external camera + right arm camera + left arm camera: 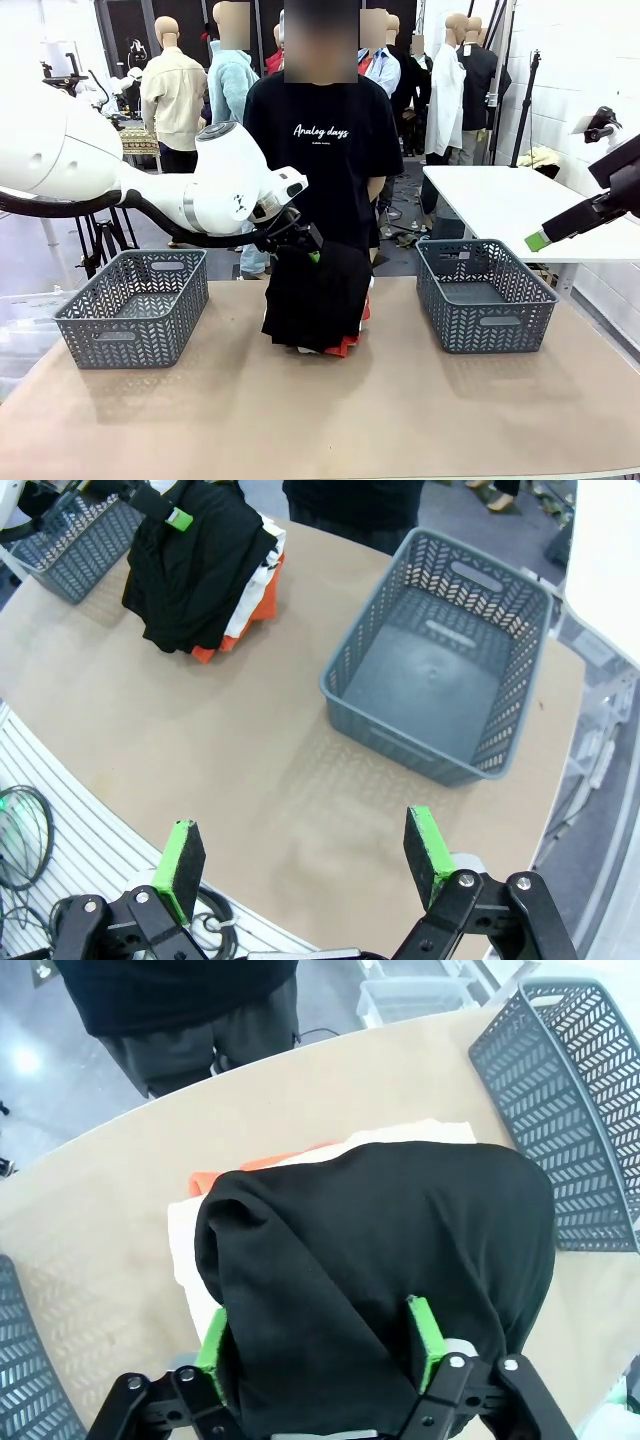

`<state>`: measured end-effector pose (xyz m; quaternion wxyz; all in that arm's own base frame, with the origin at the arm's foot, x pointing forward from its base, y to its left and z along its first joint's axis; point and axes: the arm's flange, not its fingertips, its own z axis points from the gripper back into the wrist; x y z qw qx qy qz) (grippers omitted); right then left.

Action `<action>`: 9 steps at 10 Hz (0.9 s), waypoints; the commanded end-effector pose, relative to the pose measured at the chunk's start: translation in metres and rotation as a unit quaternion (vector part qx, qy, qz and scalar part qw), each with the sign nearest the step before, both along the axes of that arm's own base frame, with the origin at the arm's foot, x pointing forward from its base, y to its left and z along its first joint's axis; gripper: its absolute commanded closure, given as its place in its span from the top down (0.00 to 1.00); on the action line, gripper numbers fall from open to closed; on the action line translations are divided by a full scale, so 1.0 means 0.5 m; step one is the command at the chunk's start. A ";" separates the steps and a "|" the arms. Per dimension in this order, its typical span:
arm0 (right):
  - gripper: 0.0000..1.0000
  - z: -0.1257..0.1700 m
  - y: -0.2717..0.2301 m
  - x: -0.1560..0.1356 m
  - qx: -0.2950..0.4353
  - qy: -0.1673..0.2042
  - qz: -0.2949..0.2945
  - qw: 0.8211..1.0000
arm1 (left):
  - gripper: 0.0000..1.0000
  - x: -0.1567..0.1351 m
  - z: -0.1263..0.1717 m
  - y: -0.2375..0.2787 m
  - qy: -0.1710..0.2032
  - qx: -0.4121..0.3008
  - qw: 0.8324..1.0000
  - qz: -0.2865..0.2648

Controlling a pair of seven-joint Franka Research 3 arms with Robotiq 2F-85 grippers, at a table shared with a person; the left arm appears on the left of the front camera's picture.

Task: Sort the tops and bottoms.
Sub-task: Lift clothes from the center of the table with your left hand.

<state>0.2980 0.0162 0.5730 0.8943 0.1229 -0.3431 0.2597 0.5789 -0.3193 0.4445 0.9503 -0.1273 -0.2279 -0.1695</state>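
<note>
Left gripper [320, 1345]: green pads wide apart, straddling a bunched fold of the black bottoms [400, 1230]. Fabric fills the gap, but a firm pinch cannot be told. The bottoms drape over the pile just beyond the fingertips, with the orange top [205, 1178] and white T-shirt [182, 1245] peeking out beneath. Right gripper [305, 865]: jaws apart above the table [250, 750], grey basket [440, 670] ahead of it.

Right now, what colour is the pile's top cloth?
The garment is black; best in left wrist view.
</note>
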 end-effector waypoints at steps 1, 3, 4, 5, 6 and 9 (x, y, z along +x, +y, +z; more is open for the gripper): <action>1.00 -0.003 0.002 -0.001 0.010 0.004 0.004 1.000 | 0.36 0.011 0.007 0.011 0.018 -0.002 1.000 -0.009; 1.00 -0.003 0.002 -0.001 0.010 0.004 0.004 1.000 | 0.00 0.016 0.005 0.010 0.028 -0.002 1.000 -0.006; 1.00 -0.003 0.002 -0.001 0.010 0.004 0.004 1.000 | 0.00 0.017 0.003 0.010 0.030 0.000 1.000 -0.001; 1.00 -0.003 0.002 -0.001 0.010 0.004 0.004 1.000 | 0.00 0.015 0.003 0.010 0.032 0.001 0.999 0.004; 1.00 -0.003 0.002 -0.001 0.010 0.004 0.004 1.000 | 0.00 0.014 0.003 0.013 0.041 0.002 0.999 0.011; 1.00 -0.003 0.002 -0.001 0.010 0.004 0.004 1.000 | 0.00 -0.002 0.020 0.007 0.024 -0.002 1.000 0.002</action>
